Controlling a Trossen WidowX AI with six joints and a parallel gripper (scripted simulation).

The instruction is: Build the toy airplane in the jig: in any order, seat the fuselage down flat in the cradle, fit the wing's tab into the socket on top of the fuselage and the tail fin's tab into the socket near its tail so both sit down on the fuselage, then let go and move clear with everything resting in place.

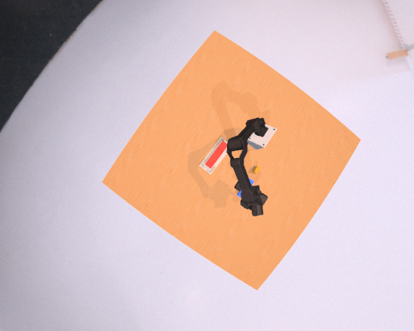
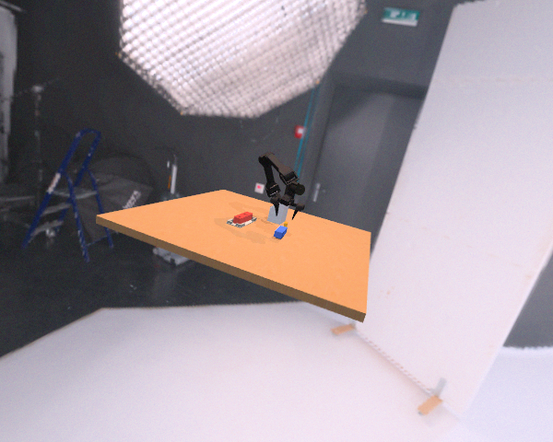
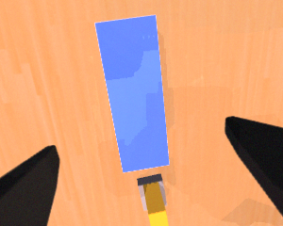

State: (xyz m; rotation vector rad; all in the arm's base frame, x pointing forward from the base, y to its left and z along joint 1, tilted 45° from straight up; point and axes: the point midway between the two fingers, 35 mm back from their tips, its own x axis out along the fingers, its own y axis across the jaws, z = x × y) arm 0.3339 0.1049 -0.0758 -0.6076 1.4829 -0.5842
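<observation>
The red fuselage [image 1: 216, 154] [image 2: 242, 217] lies in the white cradle [image 1: 205, 168] [image 2: 233, 224] and looks level. The blue wing [image 1: 251, 182] [image 2: 280, 232] [image 3: 134, 104] lies on the table, partly hidden by the arm in the top view; its underside is hidden. The small yellow tail fin [image 1: 256, 169] [image 2: 285, 224] [image 3: 158, 218] lies beyond the wing's end, at the bottom of the wrist view, with a dark and grey part facing the wing. My gripper [image 2: 285, 216] [image 3: 141, 134] is wide open and empty above the wing, its fingers on either side of the wing's line.
The white robot base block [image 1: 268, 136] [image 2: 277, 214] stands behind the tail fin, to the right of the cradle in the top view. The arm arches over from it. The wooden table [image 1: 157, 160] [image 2: 182, 223] carries everything.
</observation>
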